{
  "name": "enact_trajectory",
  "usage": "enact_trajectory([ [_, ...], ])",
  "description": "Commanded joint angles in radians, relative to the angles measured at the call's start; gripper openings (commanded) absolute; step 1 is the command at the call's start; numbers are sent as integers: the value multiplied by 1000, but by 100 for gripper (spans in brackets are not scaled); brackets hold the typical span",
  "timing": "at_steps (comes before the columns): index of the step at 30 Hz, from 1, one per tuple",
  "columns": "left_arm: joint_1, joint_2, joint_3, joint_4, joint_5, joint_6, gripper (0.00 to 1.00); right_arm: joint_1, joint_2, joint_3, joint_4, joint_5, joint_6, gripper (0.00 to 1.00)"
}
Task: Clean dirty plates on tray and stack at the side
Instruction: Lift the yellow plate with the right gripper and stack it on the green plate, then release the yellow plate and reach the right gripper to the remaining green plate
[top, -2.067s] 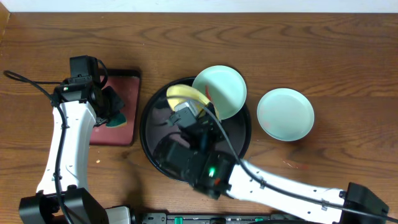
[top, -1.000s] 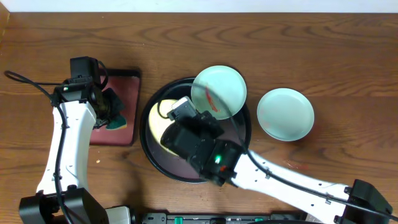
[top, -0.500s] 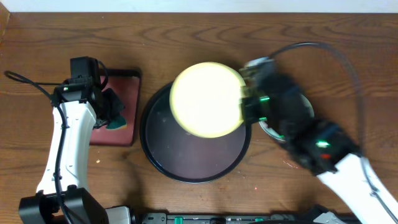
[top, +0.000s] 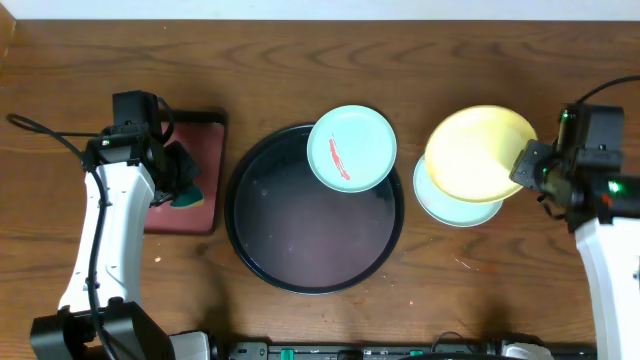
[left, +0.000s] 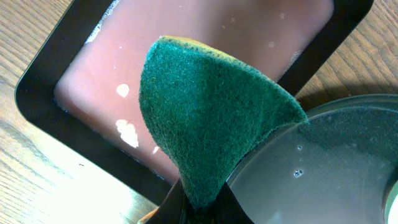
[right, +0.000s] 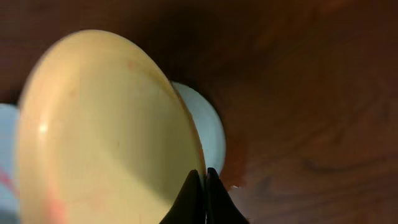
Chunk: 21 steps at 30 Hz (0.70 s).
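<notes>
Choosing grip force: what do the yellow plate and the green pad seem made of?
The yellow plate: probably plastic, smooth, slightly glossy, going by its soft highlight and thin rim. The green pad: likely fibrous scouring material, matte and rough, with a yellow sponge edge showing.

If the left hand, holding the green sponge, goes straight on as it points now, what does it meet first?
The left hand would probably meet the dark red tray first, its wet floor beyond the sponge; depth is unclear.
</notes>
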Motion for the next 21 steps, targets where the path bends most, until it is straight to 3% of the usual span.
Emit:
enact_trajectory([
  [1, 4, 10, 15, 1, -13, 18, 7, -19, 80, -30, 16, -16, 15, 1],
  [10, 5, 10, 15, 1, -13, 18, 7, -19, 295, -33, 95, -16, 15, 1],
  [21, 5, 10, 15, 2, -13, 21, 8, -18, 346, -39, 94, -13, 15, 3],
])
